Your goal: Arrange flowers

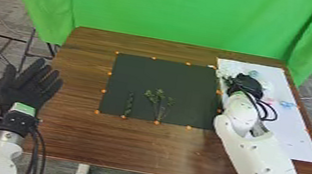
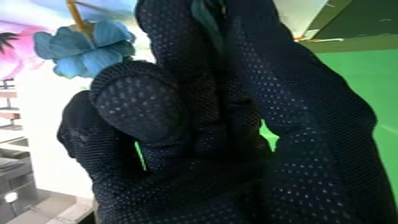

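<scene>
Mesh-gloved right robot hand (image 1: pixel 245 84) is near a ruffled blue flower (image 2: pixel 75 48), openness and hold unclear.

Green sprigs (image 1: pixel 159 98), on black mat (image 1: pixel 198 84); blue flower (image 2: pixel 75 46), near pink flower (image 2: pixel 19 56)

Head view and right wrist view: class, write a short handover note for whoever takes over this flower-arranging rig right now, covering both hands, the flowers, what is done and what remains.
Left hand: open, fingers straight, beside the table's left edge.
Right hand: over the white sheet at the right, near a blue flower and a pink flower; I can't tell whether it holds anything.
Done: a slender green stem and, to its right, a branching sprig lie on the dark mat.
Left: probably adding blooms to the mat.
</scene>
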Motion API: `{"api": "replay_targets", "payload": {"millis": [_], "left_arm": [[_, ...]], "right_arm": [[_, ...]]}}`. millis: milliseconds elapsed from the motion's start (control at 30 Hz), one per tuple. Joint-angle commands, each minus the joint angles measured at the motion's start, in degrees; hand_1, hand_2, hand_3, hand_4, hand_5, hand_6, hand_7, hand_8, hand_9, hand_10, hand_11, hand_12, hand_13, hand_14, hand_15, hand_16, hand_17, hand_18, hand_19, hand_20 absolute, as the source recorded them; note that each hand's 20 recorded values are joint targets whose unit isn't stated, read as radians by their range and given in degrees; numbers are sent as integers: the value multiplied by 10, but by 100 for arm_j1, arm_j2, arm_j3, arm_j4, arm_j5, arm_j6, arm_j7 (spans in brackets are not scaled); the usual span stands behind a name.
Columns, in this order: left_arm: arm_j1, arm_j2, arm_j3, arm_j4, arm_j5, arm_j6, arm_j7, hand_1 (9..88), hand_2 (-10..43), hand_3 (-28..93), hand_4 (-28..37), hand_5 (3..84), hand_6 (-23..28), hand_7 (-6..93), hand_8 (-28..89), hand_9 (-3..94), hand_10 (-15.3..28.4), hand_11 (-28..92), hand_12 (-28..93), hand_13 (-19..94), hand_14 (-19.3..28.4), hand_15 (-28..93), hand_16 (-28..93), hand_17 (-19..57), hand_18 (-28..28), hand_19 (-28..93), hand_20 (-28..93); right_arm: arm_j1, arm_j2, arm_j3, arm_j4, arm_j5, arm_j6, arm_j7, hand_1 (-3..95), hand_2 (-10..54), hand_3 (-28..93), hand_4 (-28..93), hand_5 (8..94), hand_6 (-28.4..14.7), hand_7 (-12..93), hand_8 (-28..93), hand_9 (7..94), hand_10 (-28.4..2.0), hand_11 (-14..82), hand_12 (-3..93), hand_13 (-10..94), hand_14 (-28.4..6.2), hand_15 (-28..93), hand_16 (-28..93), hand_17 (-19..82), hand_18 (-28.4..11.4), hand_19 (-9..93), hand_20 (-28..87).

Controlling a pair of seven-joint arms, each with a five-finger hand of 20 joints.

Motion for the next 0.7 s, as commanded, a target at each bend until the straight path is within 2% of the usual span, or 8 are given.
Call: {"api": "replay_targets", "payload": {"millis": [33, 133, 233, 300, 367, 467, 567, 700], "left_arm": [[135, -81, -27, -66, 131, 99, -94, 280, 159, 735, -283, 458, 75, 173, -101, 420, 147, 275, 123, 324, 158, 514, -76, -39, 140, 381, 115], [156, -90, -27, -61, 44, 59, -74, 280, 160, 735, -283, 458, 74, 174, -101, 420, 147, 276, 123, 324, 158, 513, -77, -40, 140, 381, 116], [167, -75, -37, -65, 46, 59, -41, 280, 160, 735, -283, 458, 74, 174, -101, 420, 147, 276, 123, 324, 158, 513, -77, -39, 140, 381, 115], [168, -75, -41, -67, 37, 83, -56, 281, 161, 734, -283, 458, 74, 173, -101, 420, 148, 276, 123, 324, 158, 513, -77, -40, 140, 381, 115], [168, -103, -48, -85, -2, 164, -93, 281, 162, 733, -283, 458, 74, 174, -101, 421, 148, 276, 123, 324, 158, 513, -77, -40, 140, 382, 115], [176, -112, -61, -79, -14, 153, -84, 282, 167, 730, -283, 460, 74, 175, -101, 422, 148, 277, 122, 324, 157, 513, -78, -40, 140, 383, 116], [163, -69, -54, -79, -36, 166, -47, 281, 168, 729, -283, 461, 74, 176, -102, 422, 149, 277, 121, 324, 158, 515, -78, -40, 140, 385, 116], [240, -46, -123, -119, -39, 172, -9, 281, 169, 729, -283, 461, 74, 177, -102, 422, 149, 277, 121, 325, 158, 516, -78, -40, 140, 386, 115]], "right_arm": [[-518, -75, 111, -396, 177, 640, 79, 549, -95, 726, -249, 806, -18, 291, 227, 876, -107, 161, 474, 843, -66, 606, 306, 545, -222, 932, 503], [-599, -98, 211, -731, 267, 910, 143, 543, -95, 729, -227, 804, -19, 299, 234, 874, -112, 174, 469, 848, -64, 601, 305, 558, -219, 932, 505], [-781, -59, 333, -1238, 698, 1277, 218, 540, -95, 730, -213, 804, -22, 305, 238, 874, -111, 180, 464, 855, -63, 598, 305, 566, -218, 932, 506], [-895, -60, 508, -1596, 1603, 1603, 353, 539, -95, 729, -209, 804, -21, 307, 239, 874, -111, 185, 465, 859, -62, 596, 305, 571, -216, 932, 507], [-999, -75, 638, -1866, 2287, 1833, 516, 540, -95, 730, -206, 805, -20, 309, 238, 876, -113, 189, 463, 863, -62, 595, 307, 580, -214, 932, 511], [-1186, -110, 716, -2106, 2381, 1807, 450, 540, -95, 730, -204, 804, -20, 312, 238, 876, -113, 195, 463, 869, -63, 596, 308, 588, -213, 932, 520], [-1456, -116, 723, -2445, 2371, 1772, 440, 540, -95, 732, -203, 804, -20, 313, 237, 876, -114, 198, 464, 870, -62, 595, 310, 589, -213, 932, 523], [-1784, -238, 637, -2739, 2278, 1614, 430, 534, -95, 736, -201, 803, -20, 318, 238, 875, -113, 200, 468, 870, -62, 594, 312, 590, -212, 932, 523]]}}
